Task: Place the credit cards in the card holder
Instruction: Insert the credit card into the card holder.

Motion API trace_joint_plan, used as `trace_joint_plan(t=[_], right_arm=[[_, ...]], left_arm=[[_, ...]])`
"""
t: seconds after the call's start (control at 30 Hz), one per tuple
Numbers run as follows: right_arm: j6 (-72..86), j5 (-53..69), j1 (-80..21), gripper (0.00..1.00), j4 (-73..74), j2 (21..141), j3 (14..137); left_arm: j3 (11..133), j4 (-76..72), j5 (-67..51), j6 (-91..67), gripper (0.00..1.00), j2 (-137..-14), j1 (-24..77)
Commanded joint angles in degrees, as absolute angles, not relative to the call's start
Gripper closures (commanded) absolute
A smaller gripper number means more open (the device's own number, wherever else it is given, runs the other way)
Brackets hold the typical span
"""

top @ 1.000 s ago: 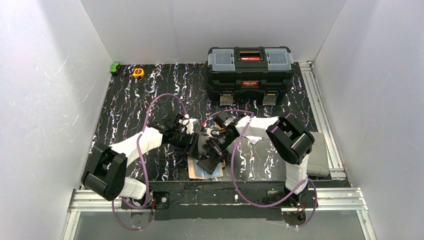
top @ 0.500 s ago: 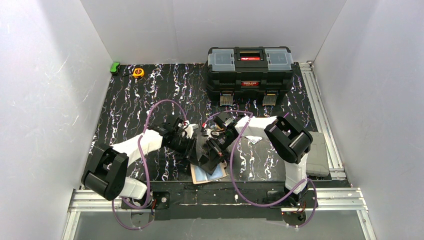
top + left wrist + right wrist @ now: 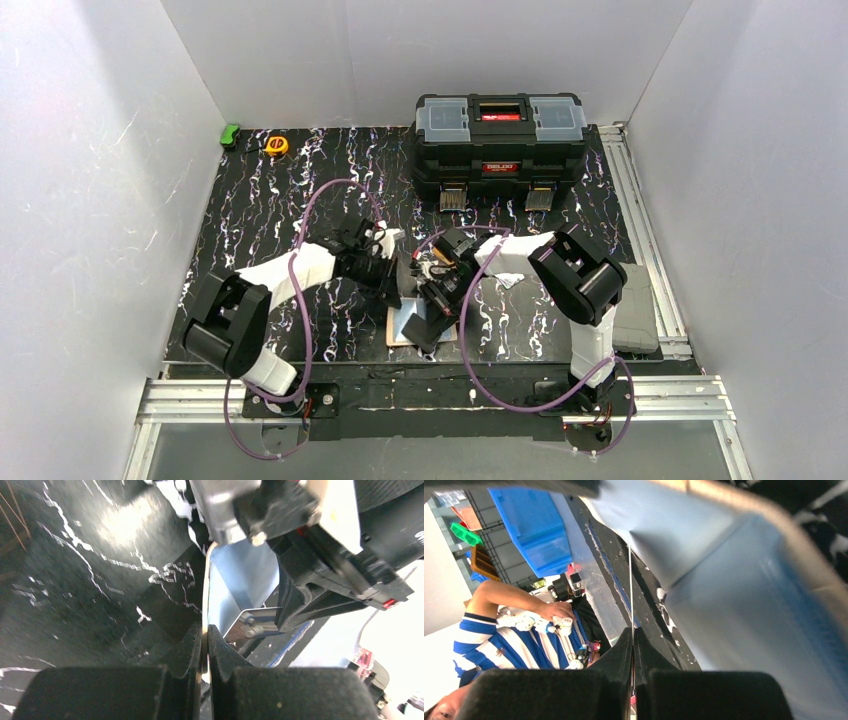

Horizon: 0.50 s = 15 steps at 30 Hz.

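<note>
Left tool (image 3: 205,630) pinches the card holder (image 3: 235,575) by its flap, propping it open. Right tool (image 3: 632,632) grips a credit card (image 3: 630,580) edge-on, seemingly for slotting in

The left arm (image 3: 290,272) and right arm (image 3: 515,255) are both wearing white shells between chunky black joint housings (image 3: 225,330). Purple cables (image 3: 335,190) are looping along each of them. The left gripper (image 3: 205,630) and right gripper (image 3: 633,635) are showing matte black, wedge-shaped fingers. The right gripper's body is showing silver metal, a round screw (image 3: 257,538) and a small red mark (image 3: 388,603).
</note>
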<state>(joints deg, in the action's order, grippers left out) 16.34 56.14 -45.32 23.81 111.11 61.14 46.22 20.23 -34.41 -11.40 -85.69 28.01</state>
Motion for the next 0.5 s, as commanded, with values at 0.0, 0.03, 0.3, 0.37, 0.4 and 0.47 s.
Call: trace_joint_plan(t=[0.0,0.03,0.3,0.37,0.4,0.47], right_arm=[[16.05,55.10,-43.95,0.99,22.93,109.19,58.60],[16.08,54.91,-43.60,0.99,22.81,109.15,58.22],[16.65,53.86,-42.42,0.99,21.51,111.72,58.18],[16.94,53.83,-42.20,0.99,21.00,111.59,57.89],[17.04,53.91,-42.05,0.99,20.69,111.61,57.85],[17.42,54.22,-41.72,0.99,20.04,111.67,57.56]], left_arm=[[50.59,17.65,-33.54,-8.19,1.00,-87.92,27.93],[51.48,18.18,-33.75,-7.55,1.00,-88.48,28.02],[50.61,22.11,-36.73,-11.50,0.54,-89.49,28.03],[49.34,22.50,-36.58,-12.78,0.51,-89.06,28.04],[48.72,22.76,-36.55,-13.28,0.51,-88.85,27.96],[47.79,23.42,-36.89,-14.21,0.50,-88.69,27.95]])
